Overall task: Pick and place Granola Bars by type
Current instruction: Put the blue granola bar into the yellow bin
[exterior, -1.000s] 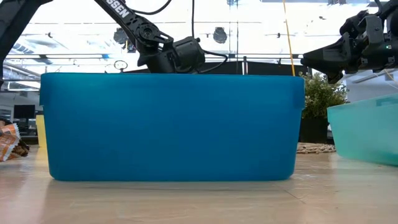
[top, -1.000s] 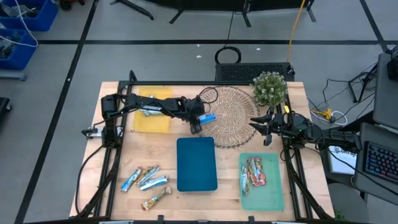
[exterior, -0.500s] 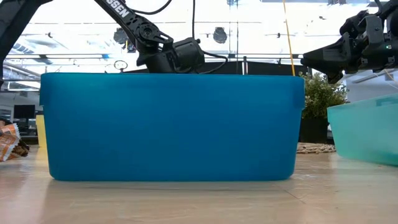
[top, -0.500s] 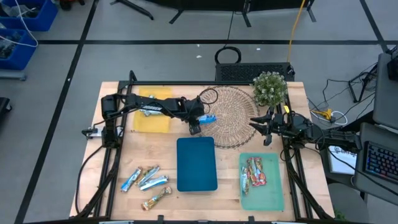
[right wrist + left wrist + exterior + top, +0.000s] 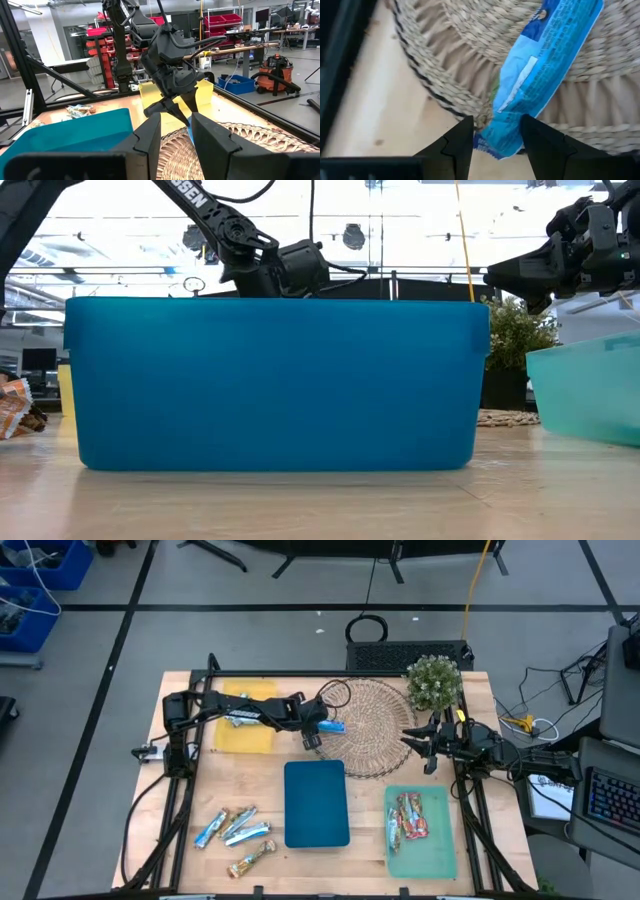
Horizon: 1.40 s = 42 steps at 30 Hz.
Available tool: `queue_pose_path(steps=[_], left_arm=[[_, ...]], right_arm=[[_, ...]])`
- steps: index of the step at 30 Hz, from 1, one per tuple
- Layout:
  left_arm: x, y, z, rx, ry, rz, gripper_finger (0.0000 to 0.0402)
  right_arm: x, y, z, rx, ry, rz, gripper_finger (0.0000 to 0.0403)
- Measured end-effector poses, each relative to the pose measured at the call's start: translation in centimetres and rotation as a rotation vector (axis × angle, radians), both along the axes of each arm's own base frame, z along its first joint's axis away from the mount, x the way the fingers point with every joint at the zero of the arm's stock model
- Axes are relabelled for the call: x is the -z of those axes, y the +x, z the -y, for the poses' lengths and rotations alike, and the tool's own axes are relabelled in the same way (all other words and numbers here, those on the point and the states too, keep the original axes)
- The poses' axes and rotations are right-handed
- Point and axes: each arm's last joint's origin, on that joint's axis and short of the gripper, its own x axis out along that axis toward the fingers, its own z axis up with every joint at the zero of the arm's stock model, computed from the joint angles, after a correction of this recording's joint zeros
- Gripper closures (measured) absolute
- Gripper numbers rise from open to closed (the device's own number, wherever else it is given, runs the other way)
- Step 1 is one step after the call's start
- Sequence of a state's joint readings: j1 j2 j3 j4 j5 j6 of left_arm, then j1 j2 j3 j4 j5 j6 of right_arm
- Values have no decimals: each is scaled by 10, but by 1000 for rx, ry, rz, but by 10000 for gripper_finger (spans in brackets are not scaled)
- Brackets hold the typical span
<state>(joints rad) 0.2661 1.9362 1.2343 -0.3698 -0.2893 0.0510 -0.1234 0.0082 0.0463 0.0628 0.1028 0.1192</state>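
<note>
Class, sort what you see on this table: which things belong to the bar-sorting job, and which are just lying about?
Belongs to the job:
blue bar at left end effector
loose bars
red bars
blue tray
green tray
yellow tray

Lying about:
wicker mat
potted plant

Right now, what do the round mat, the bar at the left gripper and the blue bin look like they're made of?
Round mat: woven straw or seagrass by the look, matte; coiled braided strands show in the left wrist view.
Blue bar, between the left gripper's open fingers: glossy printed film wrapper, crinkled at its sealed end.
Blue bin: probably moulded plastic, smooth, slightly translucent walls.
</note>
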Motion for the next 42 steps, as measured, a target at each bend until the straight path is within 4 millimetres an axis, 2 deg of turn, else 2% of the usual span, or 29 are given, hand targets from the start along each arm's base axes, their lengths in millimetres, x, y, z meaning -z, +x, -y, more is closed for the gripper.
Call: queue_pose_path(steps=[5,9,18,23,26,32,42], left_arm=[[-1,0,2,91,152,-97,231],[-1,1,4,193,210,-156,231],[-2,2,4,320,250,-203,231],[-1,2,4,380,171,-161,231],[-1,2,1,382,121,-122,231],[-2,2,-5,338,162,-126,231],[-1,-2,-18,291,108,-96,231]], right_arm=[[0,0,0,0,0,0,303],[0,0,0,0,0,0,303],[0,0,0,0,0,0,303],[0,0,0,0,0,0,303],[0,0,0,0,0,0,303],[0,0,0,0,0,0,303],[0,0,0,0,0,0,303]])
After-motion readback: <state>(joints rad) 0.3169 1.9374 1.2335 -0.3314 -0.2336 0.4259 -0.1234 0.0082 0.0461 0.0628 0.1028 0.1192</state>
